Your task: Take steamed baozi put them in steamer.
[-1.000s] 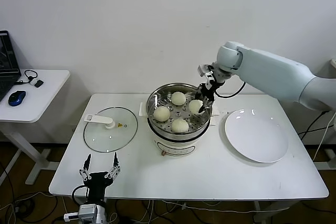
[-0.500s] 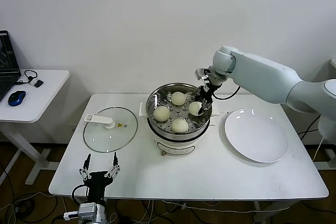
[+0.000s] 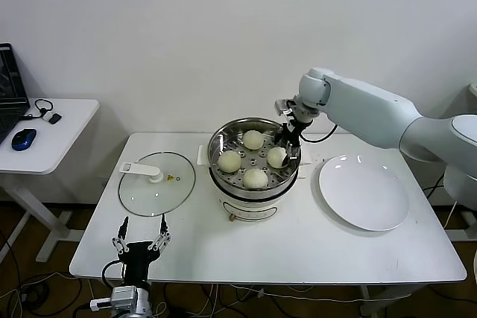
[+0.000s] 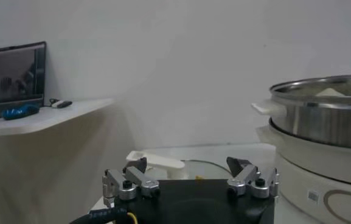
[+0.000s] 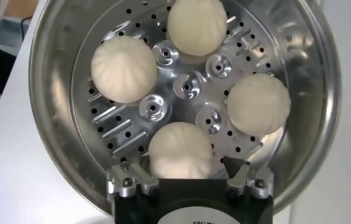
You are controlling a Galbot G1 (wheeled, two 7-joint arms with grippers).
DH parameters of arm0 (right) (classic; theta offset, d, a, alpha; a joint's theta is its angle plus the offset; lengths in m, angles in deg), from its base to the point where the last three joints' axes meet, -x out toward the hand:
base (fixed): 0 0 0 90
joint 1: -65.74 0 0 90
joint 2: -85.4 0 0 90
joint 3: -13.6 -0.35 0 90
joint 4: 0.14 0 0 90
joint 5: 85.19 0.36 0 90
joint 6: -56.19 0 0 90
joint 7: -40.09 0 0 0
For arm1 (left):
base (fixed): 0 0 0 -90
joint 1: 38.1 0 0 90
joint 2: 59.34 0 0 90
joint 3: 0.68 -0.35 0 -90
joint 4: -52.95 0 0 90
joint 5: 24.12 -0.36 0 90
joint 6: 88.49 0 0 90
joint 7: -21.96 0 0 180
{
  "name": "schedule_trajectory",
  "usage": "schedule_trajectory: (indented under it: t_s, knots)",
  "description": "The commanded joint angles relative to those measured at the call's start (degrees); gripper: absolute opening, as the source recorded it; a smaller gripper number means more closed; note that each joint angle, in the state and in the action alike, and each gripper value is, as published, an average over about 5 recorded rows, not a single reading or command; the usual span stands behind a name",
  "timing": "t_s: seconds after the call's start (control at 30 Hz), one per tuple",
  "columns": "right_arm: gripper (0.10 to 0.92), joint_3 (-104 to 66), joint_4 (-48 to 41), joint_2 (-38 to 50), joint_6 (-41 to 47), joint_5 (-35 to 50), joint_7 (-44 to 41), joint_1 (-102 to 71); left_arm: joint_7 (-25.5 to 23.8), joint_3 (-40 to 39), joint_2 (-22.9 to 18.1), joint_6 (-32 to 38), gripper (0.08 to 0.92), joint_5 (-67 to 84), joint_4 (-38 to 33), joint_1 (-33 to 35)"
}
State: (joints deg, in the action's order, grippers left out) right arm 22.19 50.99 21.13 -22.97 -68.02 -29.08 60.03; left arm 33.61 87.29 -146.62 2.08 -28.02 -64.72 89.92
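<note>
- Your right gripper hangs over the far right edge of the round, shiny stainless-steel steamer, its fingers spread apart with nothing pinched between them, as the right wrist view shows.
- All four small, creamy-white, pleated steamed baozi sit on the steamer's perforated metal tray, ringed around its centre and apart from one another.
- The relation your next move turns on: the nearest bun lies directly below the open jaws, just past the fingertips, seated on the tray and not in the grip. The way out is therefore straight up, away from that bun and clear of the pot's rim beside it.
- The buns are round, so no long axis matters here; what matters is that the fingers stand either side of the bun's top without appearing to touch it.
- The large, round white plate to the steamer's right lies bare, so the loading looks complete.
- Your left gripper waits well above the table's near left edge, fingers spread and holding nothing, near the flat glass lid with white handle.
- The right arm is far the nearer to the steamer.
</note>
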Motion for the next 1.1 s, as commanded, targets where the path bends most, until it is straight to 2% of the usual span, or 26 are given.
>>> schedule_trajectory:
  t_s: [0.03, 0.6, 0.93, 1.1]
  knots:
    - [0.818, -0.78, -0.32, -0.08, -0.93, 0.11, -1.13, 0.53, 0.01, 0.13, 0.03, 0.03, 0.823, 0.03, -0.01, 0.10]
    - [0.823, -3.25, 11.94, 11.55, -1.43, 5.10, -0.47, 4.69, 0.00, 0.07, 0.10, 0.32, 0.823, 0.28, -0.32, 1.00]
    - [0.823, -15.62, 21.07, 27.11, -3.46, 4.44, 4.19, -1.68, -0.06, 0.24, 0.17, 0.52, 0.823, 0.42, -1.73, 2.27]
    - [0.823, -30.59, 26.23, 35.34, -5.75, 3.49, 8.67, -13.55, -0.36, 0.13, 0.21, 1.48, 0.823, 0.43, -2.17, 2.92]
